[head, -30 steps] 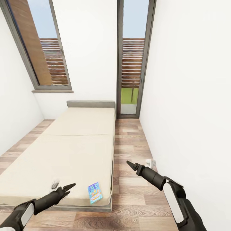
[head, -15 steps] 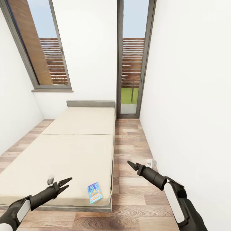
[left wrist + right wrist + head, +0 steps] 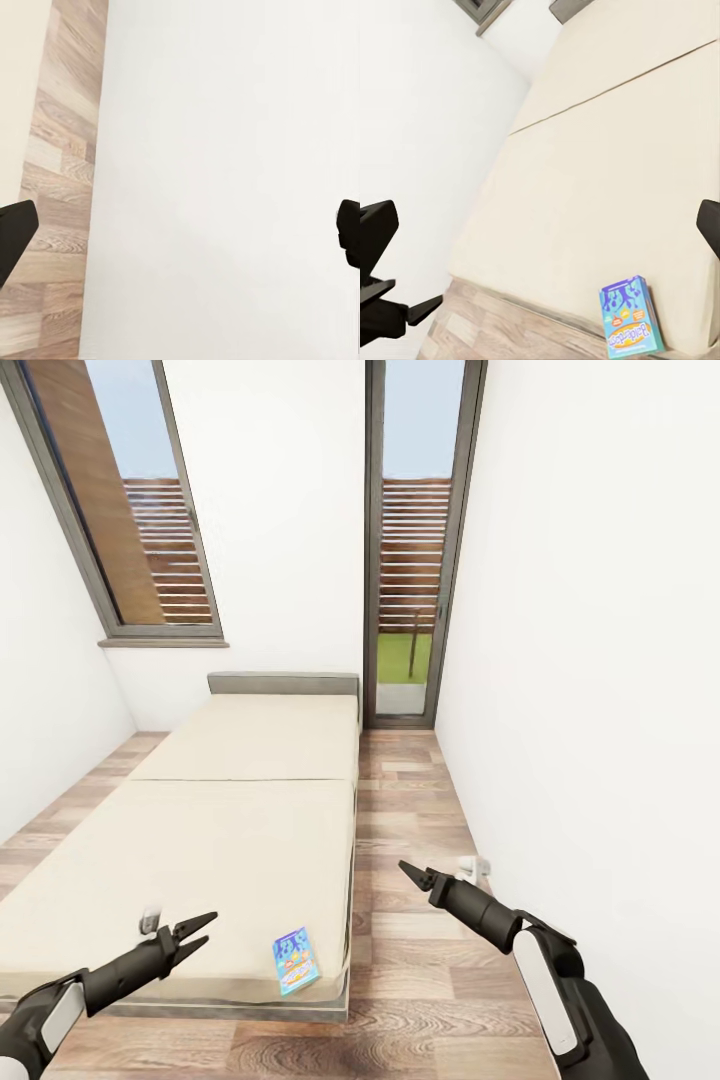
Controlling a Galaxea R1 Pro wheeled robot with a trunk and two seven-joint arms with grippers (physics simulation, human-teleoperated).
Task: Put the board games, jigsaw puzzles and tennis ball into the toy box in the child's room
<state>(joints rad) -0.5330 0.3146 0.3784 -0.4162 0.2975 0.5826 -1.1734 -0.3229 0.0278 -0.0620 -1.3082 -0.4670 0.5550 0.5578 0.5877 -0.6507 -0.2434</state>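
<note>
A flat, blue, brightly printed cardboard board-game box point(image 3: 296, 960) is lying face-up on the cream mattress of the low grey-framed bed point(image 3: 250, 800), right at the near corner beside the wood-plank floor point(image 3: 400, 810); it is also showing in the right wrist view point(image 3: 631, 316).

The box is looking thin, light and stiff, with a smooth lid that is probably slippery, and the soft mattress is likely giving under any downward push. Pinching across a long edge, or sliding it partly off the bed's corner first, is looking like the best hold.

The left claw point(image 3: 193, 928) is hovering over the mattress edge, jaws spread wide and empty. The right claw point(image 3: 409, 874) is hanging above the floor, also empty; its wrist view has the fingertips far apart at either edge.

No toy box is appearing here, so nothing can be said of its contents.
</note>
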